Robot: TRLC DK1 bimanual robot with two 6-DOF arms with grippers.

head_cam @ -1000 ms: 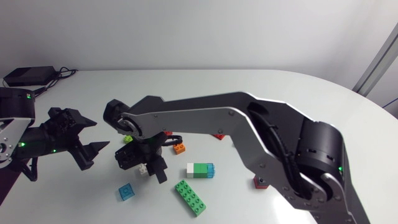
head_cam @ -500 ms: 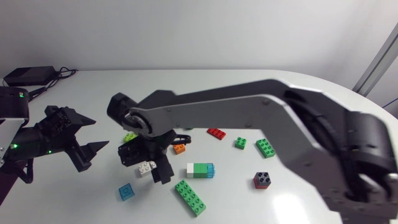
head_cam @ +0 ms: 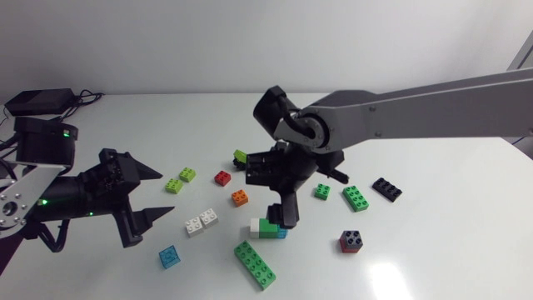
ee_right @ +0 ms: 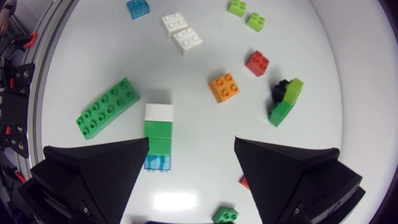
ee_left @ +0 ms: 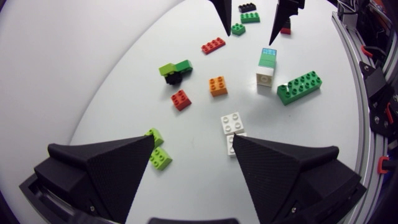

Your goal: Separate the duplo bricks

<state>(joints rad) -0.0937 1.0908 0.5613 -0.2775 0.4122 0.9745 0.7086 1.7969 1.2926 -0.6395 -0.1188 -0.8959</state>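
Nearest, at the lower middle of the head view, a long green brick (head_cam: 255,264) is seen lying flat on the white surface (head_cam: 433,250), with a small blue brick (head_cam: 170,257) to its left. Just beyond, at centre frame, the joined stack (head_cam: 268,227) of white, green and blue bricks is found lying on its side. In the right wrist view it sits near one finger's tip of the right claw (ee_right: 191,146), ungripped. That claw is spread wide and nothing is held. The left claw (head_cam: 164,194), at centre left, is likewise released and empty, with two white bricks (head_cam: 201,222) near it. Farther off, an orange brick (head_cam: 240,197) and a red brick (head_cam: 222,177) are scattered singly. The stack is judged light, rigid and smooth-sided, so it may skid when pushed. It would best be taken by the flat side faces of its white and blue ends, one claw to each, and bent apart at a seam.
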